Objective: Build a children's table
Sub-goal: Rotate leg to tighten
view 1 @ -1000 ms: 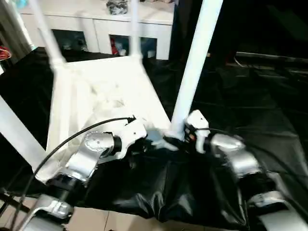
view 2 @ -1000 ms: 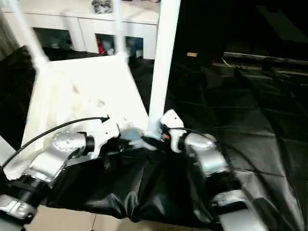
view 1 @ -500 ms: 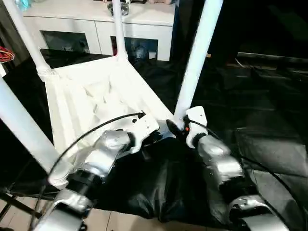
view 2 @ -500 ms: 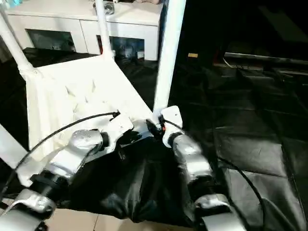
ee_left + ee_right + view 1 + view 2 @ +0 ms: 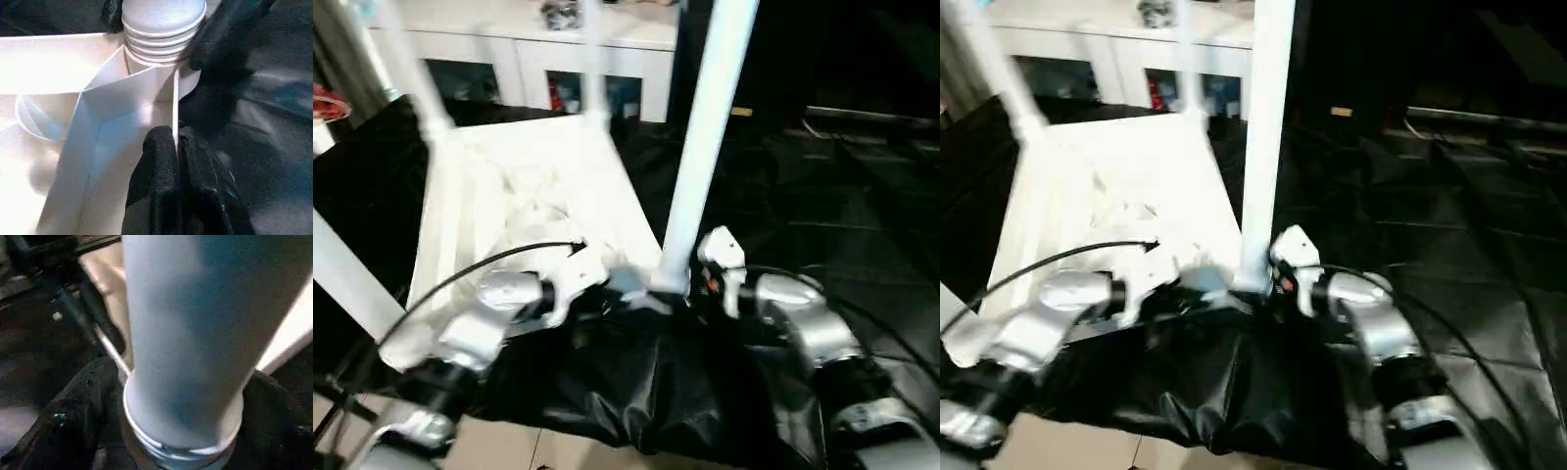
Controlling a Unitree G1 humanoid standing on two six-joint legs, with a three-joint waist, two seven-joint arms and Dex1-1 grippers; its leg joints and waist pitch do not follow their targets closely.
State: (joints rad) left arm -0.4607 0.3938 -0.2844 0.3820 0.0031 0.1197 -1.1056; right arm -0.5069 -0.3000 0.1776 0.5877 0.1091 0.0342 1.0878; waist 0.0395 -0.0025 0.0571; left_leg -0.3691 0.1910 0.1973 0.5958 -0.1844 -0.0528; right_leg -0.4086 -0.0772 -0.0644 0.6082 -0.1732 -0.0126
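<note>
The white tabletop (image 5: pixel 524 191) lies upside down on black sheeting, its ribbed underside facing up. Legs stand in its corner sockets: the near right leg (image 5: pixel 705 147), the far right leg (image 5: pixel 592 59), the far left leg (image 5: pixel 411 69) and the near left leg (image 5: pixel 347 274). My left gripper (image 5: pixel 177 142) is shut on a thin rib of the tabletop (image 5: pixel 146 88) beside the near right socket. My right gripper (image 5: pixel 690 289) is shut on the base of the near right leg (image 5: pixel 181 333), with one black finger (image 5: pixel 78 416) on each side of it.
A white cabinet with glass doors (image 5: pixel 509 59) stands behind the tabletop. Black sheeting (image 5: pixel 822 196) covers the work surface and hangs over its front edge above the tiled floor (image 5: pixel 509 450). A black cable (image 5: pixel 489 264) arcs over my left forearm.
The whole picture has shifted slightly, so the camera moved. Both grippers stay at the near right corner, the left on the rib and the right on the leg's base.
</note>
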